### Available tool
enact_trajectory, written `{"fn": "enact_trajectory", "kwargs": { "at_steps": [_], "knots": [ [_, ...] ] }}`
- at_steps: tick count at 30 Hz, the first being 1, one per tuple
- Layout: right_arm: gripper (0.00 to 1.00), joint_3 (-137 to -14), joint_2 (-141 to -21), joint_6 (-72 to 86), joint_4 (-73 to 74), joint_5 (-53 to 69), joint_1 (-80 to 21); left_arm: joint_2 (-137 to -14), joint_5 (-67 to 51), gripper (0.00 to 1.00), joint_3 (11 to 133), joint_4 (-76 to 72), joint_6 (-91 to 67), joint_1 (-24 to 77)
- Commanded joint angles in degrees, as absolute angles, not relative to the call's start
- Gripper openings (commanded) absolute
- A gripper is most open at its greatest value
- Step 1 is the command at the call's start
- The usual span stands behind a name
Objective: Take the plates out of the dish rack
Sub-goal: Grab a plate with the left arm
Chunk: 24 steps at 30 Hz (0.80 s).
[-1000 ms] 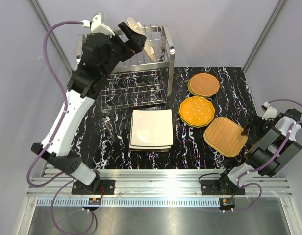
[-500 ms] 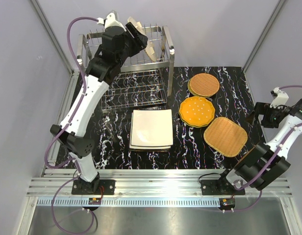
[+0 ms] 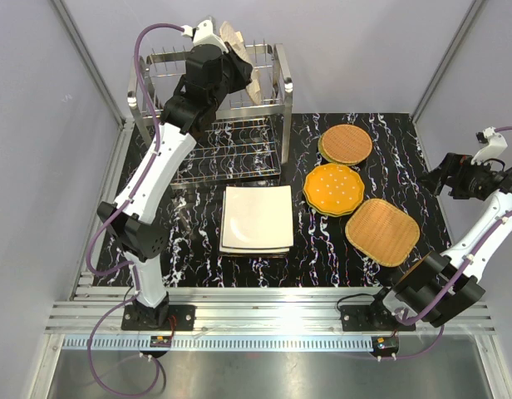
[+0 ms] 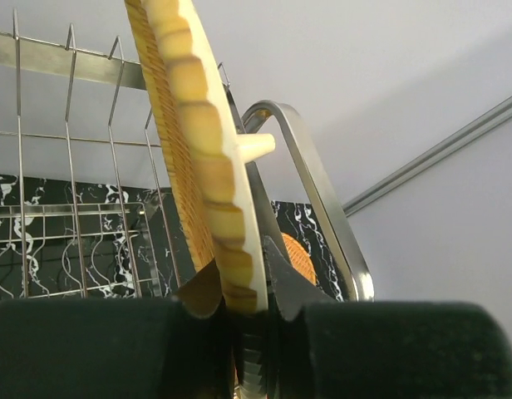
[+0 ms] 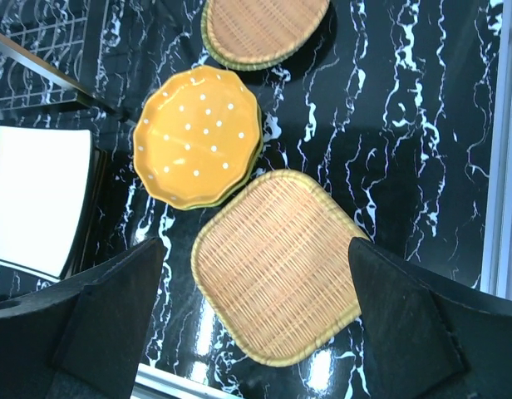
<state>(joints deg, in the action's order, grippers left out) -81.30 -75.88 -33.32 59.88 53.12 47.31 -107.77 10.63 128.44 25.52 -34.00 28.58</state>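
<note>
Your left gripper (image 3: pixel 233 66) is up at the top tier of the dish rack (image 3: pixel 285 83), and in the left wrist view its fingers are pinching the lower rim of a woven plate (image 4: pixel 189 108) with a pale scalloped edge. That woven plate (image 3: pixel 231 35) stands on edge, tilted a little, rising above the rack's top rail. You cannot tell from either view whether its bottom sits between the prongs or is clear of them. No other plate leans in the prongs just beside it, toward the rack's steel end loop (image 4: pixel 322 191). Your right gripper (image 3: pixel 433 181) hangs over the right side of the black marbled table (image 3: pixel 322 249), well apart from the rack, with its fingers spread wide and nothing between them. Its own camera looks straight down on the rounded-square woven plate (image 5: pixel 277 266). On the table lie the white square plates (image 3: pixel 256 218) stacked in front of the rack, the round woven plate (image 3: pixel 346 144) farthest from you, the orange dotted plate (image 3: pixel 333 188) with a green rim showing beneath it, and the rounded-square one nearest your right arm.
</note>
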Motion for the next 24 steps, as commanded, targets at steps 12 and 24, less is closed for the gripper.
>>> {"fn": "enact_trajectory", "kwargs": {
  "at_steps": [12,24],
  "knots": [
    [1.0,-84.9,-74.97,-29.8,59.59,58.27,47.02,-103.1,12.66,0.0,136.4,10.64,-31.99,27.6],
    [1.0,-89.21,-75.32,-25.68,56.79,62.31,45.7,-96.86,7.84,0.0,133.6,3.7,-18.47,27.86]
  ]
}}
